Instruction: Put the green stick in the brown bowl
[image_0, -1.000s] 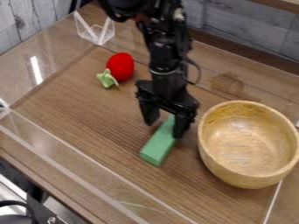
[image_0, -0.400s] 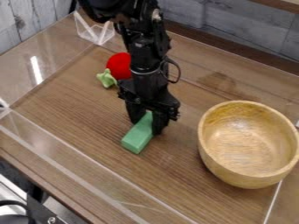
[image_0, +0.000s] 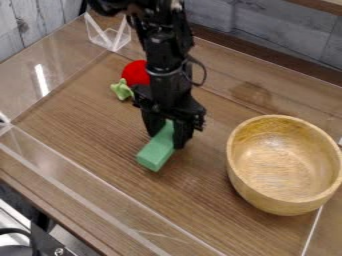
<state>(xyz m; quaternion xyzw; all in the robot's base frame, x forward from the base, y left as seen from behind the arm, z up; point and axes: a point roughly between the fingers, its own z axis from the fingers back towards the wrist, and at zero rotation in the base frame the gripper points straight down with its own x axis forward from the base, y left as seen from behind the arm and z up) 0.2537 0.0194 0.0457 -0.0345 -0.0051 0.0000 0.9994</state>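
Shifted since one second ago: gripper (image_0: 168, 131) and green stick (image_0: 159, 150) displaced leftward, away from brown bowl (image_0: 283, 163); jaws then spread astride the stick, now clamped tight on its upper end. Arm vertical, pincer pointing straight down.

Location of stick: on or just off the wooden table (image_0: 80, 120), well apart from bowl, well in front of red strawberry toy (image_0: 136, 73). Contact with tabletop at lower end: cannot tell.

Orientation: long axis running from gripper down toward the near-left, far end pinched.

Step in hand, judged: grasp made, lift beginning. Next move, judged: raise clear, carry right over rim, release inside.
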